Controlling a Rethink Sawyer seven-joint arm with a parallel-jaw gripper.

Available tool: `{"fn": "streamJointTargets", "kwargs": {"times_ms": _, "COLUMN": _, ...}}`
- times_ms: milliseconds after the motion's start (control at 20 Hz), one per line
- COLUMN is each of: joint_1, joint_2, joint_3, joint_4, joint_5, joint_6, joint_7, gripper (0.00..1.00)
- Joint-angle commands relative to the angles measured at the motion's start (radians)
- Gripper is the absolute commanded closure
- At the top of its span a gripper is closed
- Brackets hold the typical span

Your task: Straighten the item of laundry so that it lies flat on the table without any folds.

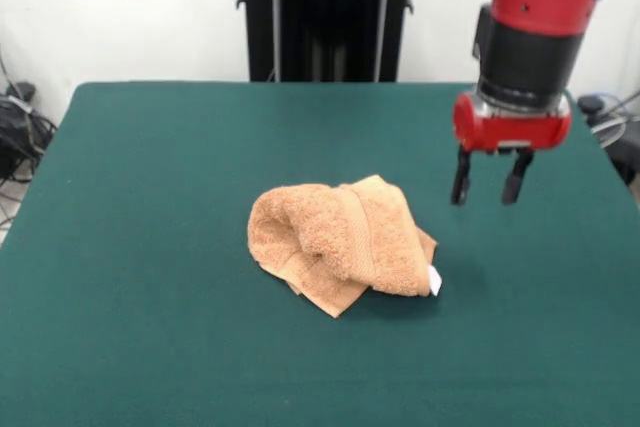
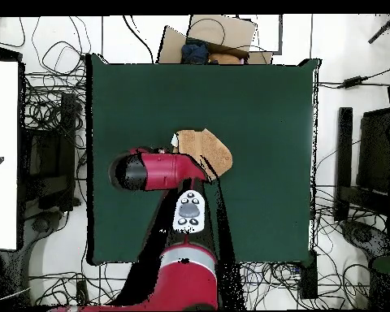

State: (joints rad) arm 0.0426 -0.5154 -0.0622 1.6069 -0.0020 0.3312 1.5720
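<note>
In the front view the towel (image 1: 340, 243) lies bunched and folded near the middle of the green tabletop (image 1: 150, 197), its white tag (image 1: 435, 280) at the lower right edge. The jaws (image 1: 491, 176) hang at about two o'clock from it, apart, wide open and empty, above the bare table.

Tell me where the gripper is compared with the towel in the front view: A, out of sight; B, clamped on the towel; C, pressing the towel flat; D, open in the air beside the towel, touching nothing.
D: the gripper hangs open, its fingers apart, to the side of the crumpled towel, clear of it.
</note>
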Motion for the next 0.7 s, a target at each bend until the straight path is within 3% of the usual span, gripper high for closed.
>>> {"fn": "streamJointTargets", "kwargs": {"times_ms": 50, "joint_1": 0.041, "joint_2": 0.129, "joint_3": -0.073, "joint_4": -0.245, "joint_5": 0.033, "joint_6": 0.161, "joint_7": 0.189, "gripper": 0.0}}
{"fn": "streamJointTargets", "kwargs": {"times_ms": 300, "joint_1": 0.059, "joint_2": 0.169, "joint_3": -0.122, "joint_4": -0.321, "joint_5": 0.025, "joint_6": 0.194, "joint_7": 0.202, "gripper": 0.0}}
{"fn": "streamJointTargets", "kwargs": {"times_ms": 700, "joint_1": 0.065, "joint_2": 0.221, "joint_3": -0.179, "joint_4": -0.355, "joint_5": 0.007, "joint_6": 0.172, "joint_7": 0.219, "gripper": 0.0}}
